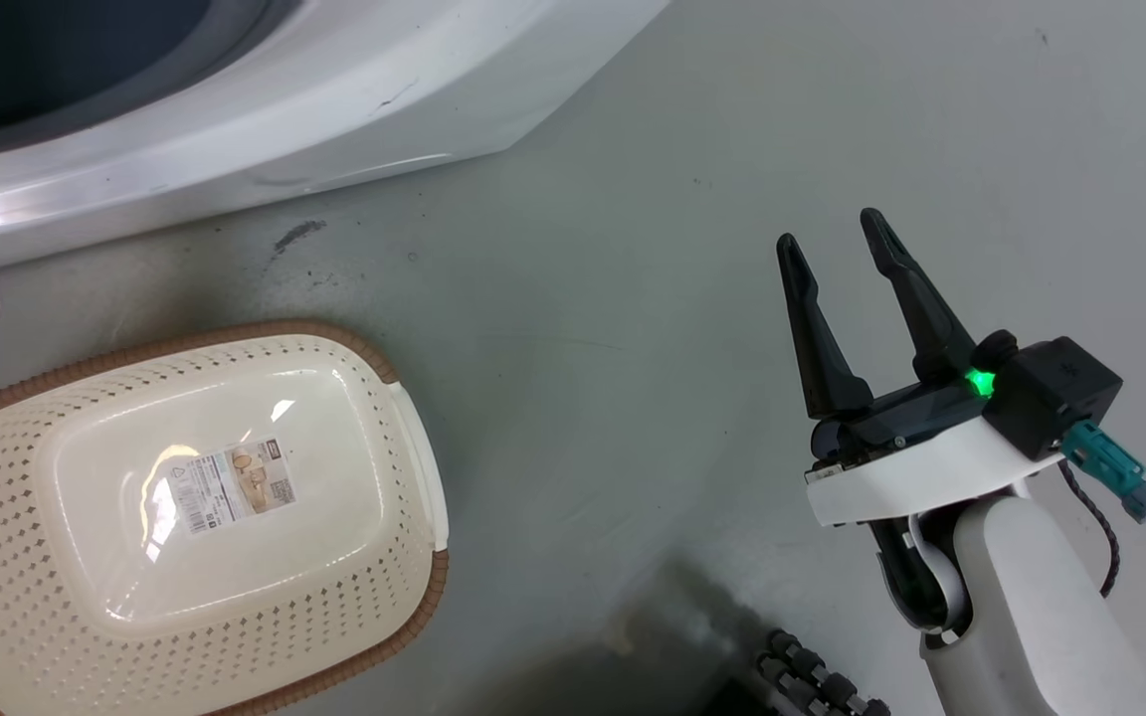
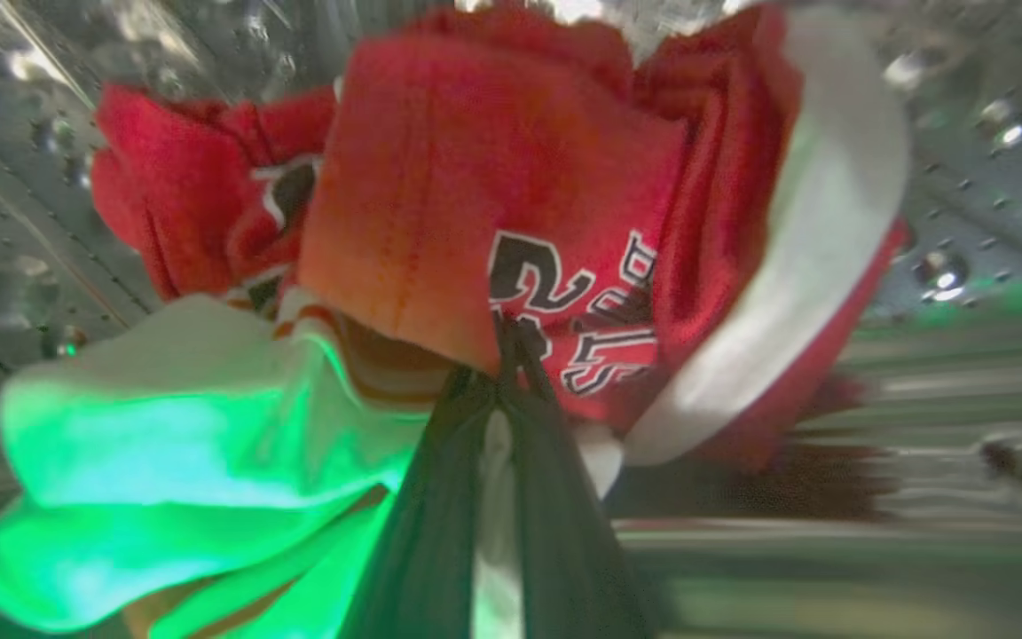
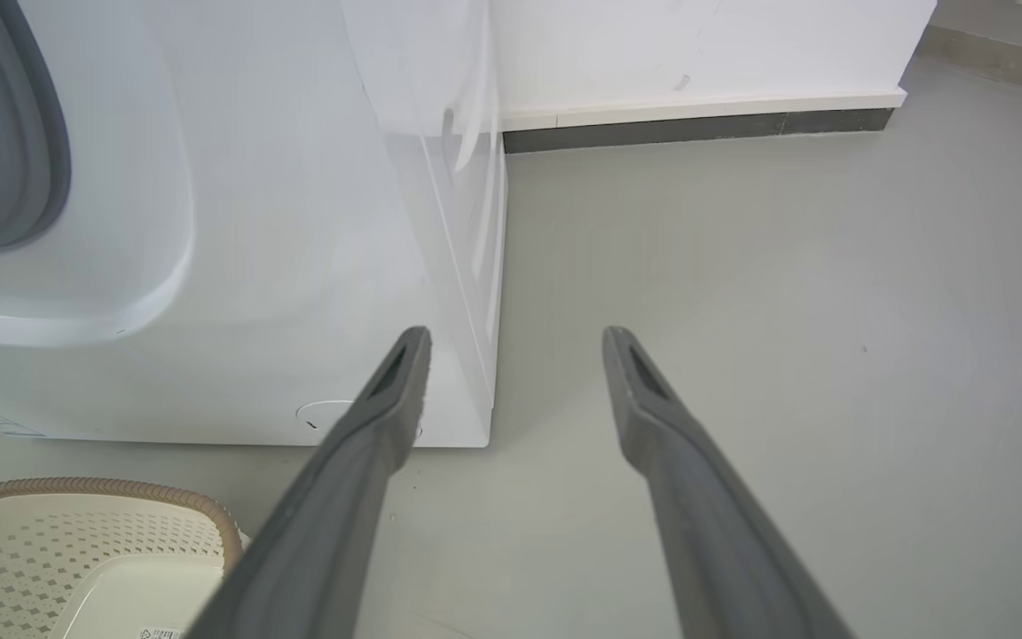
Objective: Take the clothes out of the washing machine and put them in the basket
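In the left wrist view my left gripper (image 2: pixel 511 342) is shut on the clothes (image 2: pixel 493 186), a bunch of red jersey fabric with white trim and numbers, inside the perforated steel drum (image 2: pixel 23 204) of the washing machine (image 1: pixel 265 129). A white cloth piece (image 2: pixel 156 444), lit green, hangs at the lower left of the bunch. The cream basket (image 1: pixel 195 517) with a brown rim sits on the floor at the head view's lower left, with nothing in it. My right gripper (image 1: pixel 837 234) is open over bare floor, to the right of the basket (image 3: pixel 76 550).
The washer's white front and grey door ring (image 3: pixel 32 151) stand at the left of the right wrist view. A white wall with a dark skirting (image 3: pixel 697 129) runs behind. Grey floor (image 1: pixel 633 199) spreads to the right of the washer and basket.
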